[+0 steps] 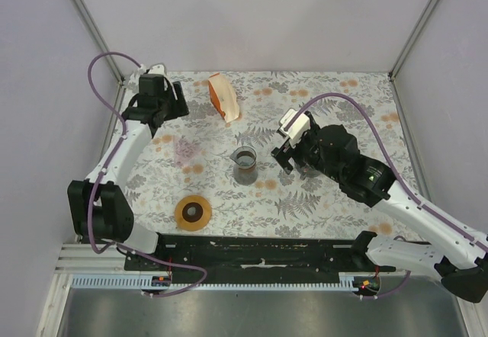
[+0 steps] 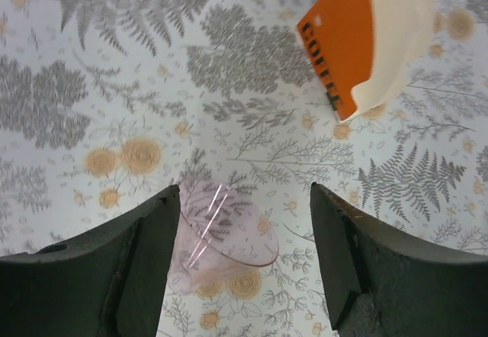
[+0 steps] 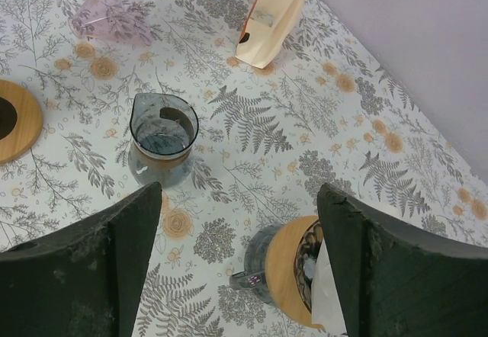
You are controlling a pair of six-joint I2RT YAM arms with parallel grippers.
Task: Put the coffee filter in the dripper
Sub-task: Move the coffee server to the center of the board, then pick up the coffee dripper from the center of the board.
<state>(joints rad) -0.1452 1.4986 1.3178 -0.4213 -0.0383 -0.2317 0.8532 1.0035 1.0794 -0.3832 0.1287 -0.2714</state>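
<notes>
We see the left end effector [image 2: 244, 194] with its fingers apart and nothing gripped, held over the far left part of the floral desk [image 1: 335, 93]. In its wrist view, the pink see-through dripper [image 2: 221, 230] lies tipped on its side on the desk, framed between the two fingers. The cream coffee filters [image 2: 396, 36] sit in an orange pack [image 2: 339, 43] near the far edge of the desk. The pack is well apart from the dripper and touches neither end effector.

The right end effector [image 3: 238, 192] is also spread wide and holds nothing. It hangs over the right half of the desk. Below it stands a dark wood-rimmed vessel [image 3: 284, 270], and a bit of white paper [image 3: 328, 297] shows at its rim. We cannot tell what that paper is.

A glass carafe [image 3: 162, 135] stands upright near the middle of the desk, between the two arms. A flat wooden ring [image 1: 193, 213] lies nearer the arm bases, to the carafe's left in the top view.
</notes>
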